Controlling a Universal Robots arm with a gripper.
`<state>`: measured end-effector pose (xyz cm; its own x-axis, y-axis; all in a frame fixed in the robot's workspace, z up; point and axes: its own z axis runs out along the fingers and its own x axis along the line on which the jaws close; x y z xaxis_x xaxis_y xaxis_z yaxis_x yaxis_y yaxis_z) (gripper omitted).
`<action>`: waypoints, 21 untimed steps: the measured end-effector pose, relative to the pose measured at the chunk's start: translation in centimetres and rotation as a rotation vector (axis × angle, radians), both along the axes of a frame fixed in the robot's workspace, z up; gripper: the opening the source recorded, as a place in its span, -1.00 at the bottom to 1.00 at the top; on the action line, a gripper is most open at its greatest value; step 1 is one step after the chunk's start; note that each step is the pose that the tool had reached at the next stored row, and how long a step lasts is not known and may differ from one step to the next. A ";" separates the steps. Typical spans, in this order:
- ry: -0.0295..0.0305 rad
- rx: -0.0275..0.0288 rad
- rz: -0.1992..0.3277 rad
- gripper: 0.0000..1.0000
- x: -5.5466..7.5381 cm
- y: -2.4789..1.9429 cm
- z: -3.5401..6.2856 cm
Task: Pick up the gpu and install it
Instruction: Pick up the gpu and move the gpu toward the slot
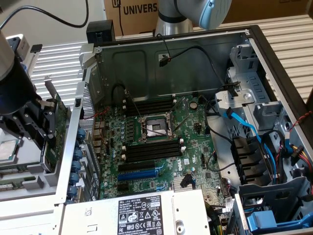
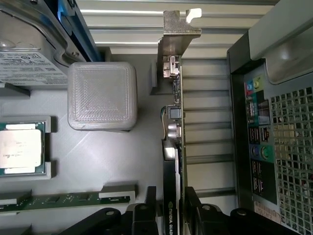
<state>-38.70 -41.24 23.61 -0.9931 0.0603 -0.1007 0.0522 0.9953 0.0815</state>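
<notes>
The gpu [image 2: 172,147] stands on edge over the grey tray [image 2: 122,161], its metal bracket [image 2: 176,29] at the far end and its black cooler face turned sideways. In the exterior view the gpu [image 1: 55,122] is outside the computer case, at the exterior view's left. My gripper [image 1: 48,142] is down over it. The wrist view shows my gripper [image 2: 171,205] open, with one finger on each side of the card and narrow gaps to it. The motherboard [image 1: 156,142] lies in the open case with a blue slot [image 1: 139,174] near its front.
On the tray are a grey block [image 2: 101,95], a processor chip [image 2: 22,149], a memory stick [image 2: 63,200] and a drive [image 2: 29,58]. The case's rear port panel [image 2: 259,132] stands right beside the card. A power supply [image 1: 142,215] and cables [image 1: 244,129] crowd the case.
</notes>
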 end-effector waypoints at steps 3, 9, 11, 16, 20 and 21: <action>0.0007 0.0001 0.000 -0.27 0.0 -0.01 -0.01; 0.0044 0.0006 0.000 -0.27 0.2 -0.05 0.00; 0.0053 0.0012 0.000 -0.27 0.4 -0.05 0.00; 0.0161 0.0072 -0.001 -0.27 0.5 -0.06 0.00; 0.0579 0.0152 -0.004 -0.27 0.6 -0.06 0.14; 0.0597 0.0158 -0.004 -0.27 0.6 -0.06 0.21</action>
<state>-38.12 -41.30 23.82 -0.9970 0.0657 -0.0403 0.0617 0.9937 0.0938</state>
